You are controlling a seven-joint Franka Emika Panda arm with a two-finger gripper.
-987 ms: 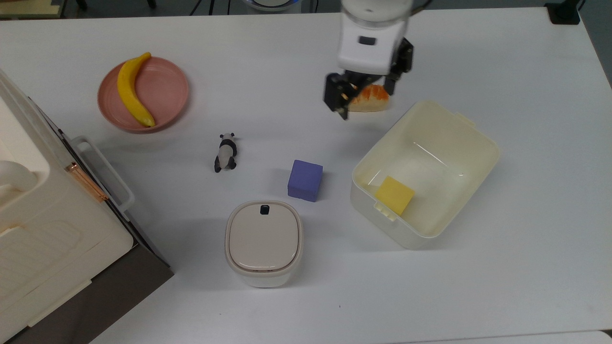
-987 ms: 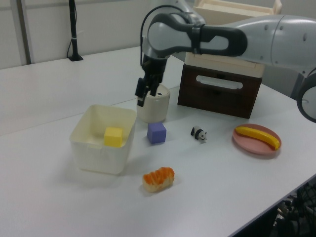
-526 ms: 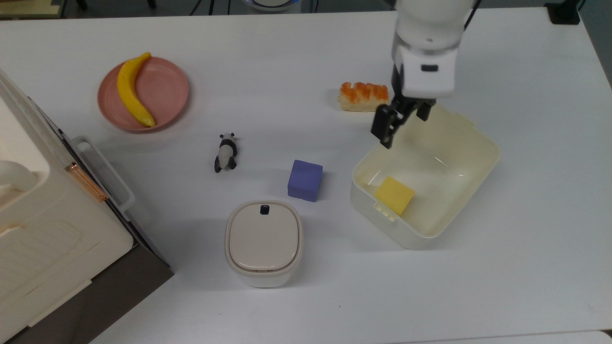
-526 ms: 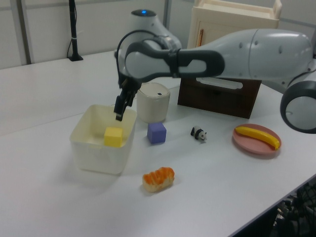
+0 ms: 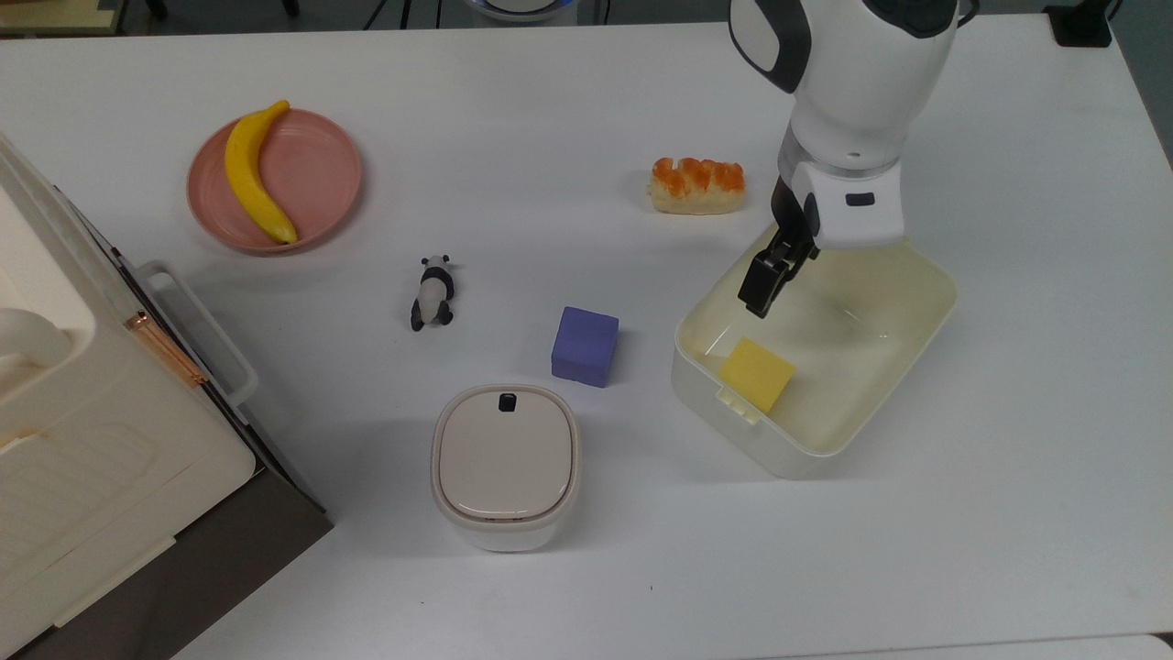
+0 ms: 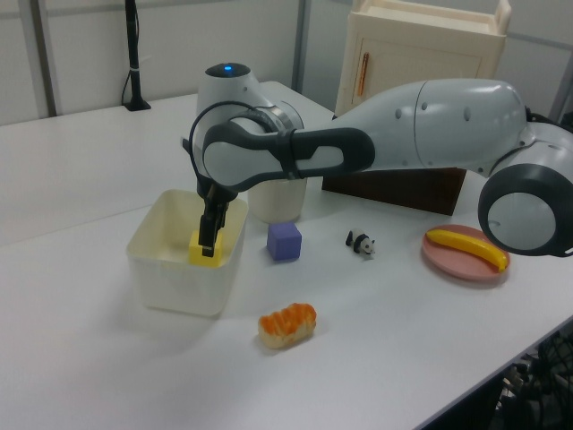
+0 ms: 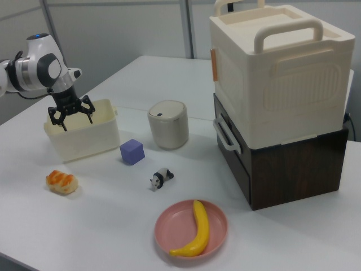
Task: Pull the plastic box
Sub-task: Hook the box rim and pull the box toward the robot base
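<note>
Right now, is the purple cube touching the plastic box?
Apart. In the top view, bare white table shows between the purple cube and the near wall of the plastic box; the left view shows that gap too.

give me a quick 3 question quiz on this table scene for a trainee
1. True or false: the yellow foam cube lies inside the cream-white lidless plastic box.
2. What rests on the round pink plate? A) long yellow banana B) small panda figurine C) purple cube
3. Fill in: the arm's black claw is open and hangs over the ___.

Key:
1. True
2. A; the long yellow banana lies across it.
3. plastic box
</note>
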